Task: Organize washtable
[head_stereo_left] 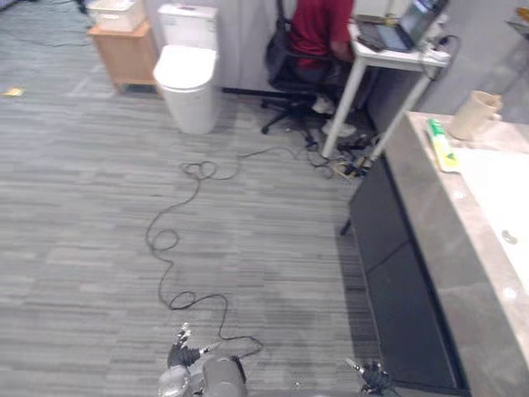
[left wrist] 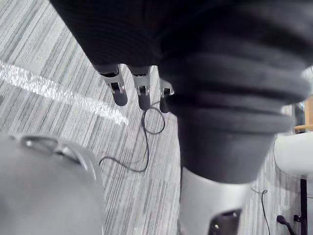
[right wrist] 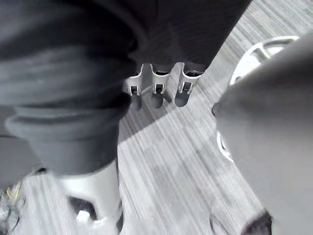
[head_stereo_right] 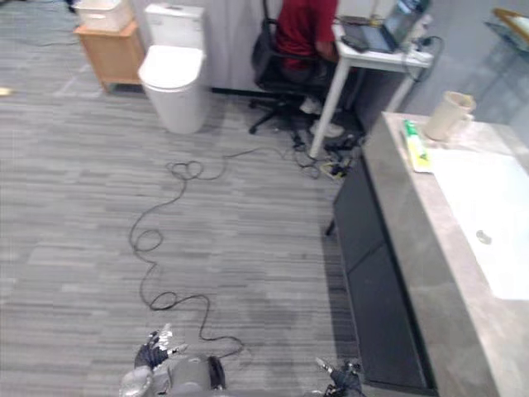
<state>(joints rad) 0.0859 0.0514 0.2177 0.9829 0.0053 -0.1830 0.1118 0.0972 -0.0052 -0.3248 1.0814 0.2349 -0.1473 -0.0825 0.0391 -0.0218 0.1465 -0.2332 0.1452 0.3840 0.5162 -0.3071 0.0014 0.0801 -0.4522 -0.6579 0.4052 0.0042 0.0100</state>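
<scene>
The washtable [head_stereo_left: 446, 240] runs along the right side, a marble counter with a white sink basin [head_stereo_left: 504, 194]. At its far end stands a cream mug [head_stereo_left: 474, 114]. Beside the mug lies a green toothpaste tube [head_stereo_left: 440, 142] on the counter. My left hand [head_stereo_left: 183, 351] hangs low over the floor, well left of the counter. Its fingers [left wrist: 120, 90] are straight and hold nothing. My right hand [head_stereo_left: 369, 376] hangs near the counter's dark front. Its fingers [right wrist: 156, 90] are relaxed and empty too.
The dark cabinet front [head_stereo_left: 397, 273] under the counter faces the grey floor. Far back stand a white toilet [head_stereo_left: 188, 74] and a wooden cabinet [head_stereo_left: 124, 51]. A person in red [head_stereo_left: 318, 29] sits on an office chair at a white desk [head_stereo_left: 388, 58].
</scene>
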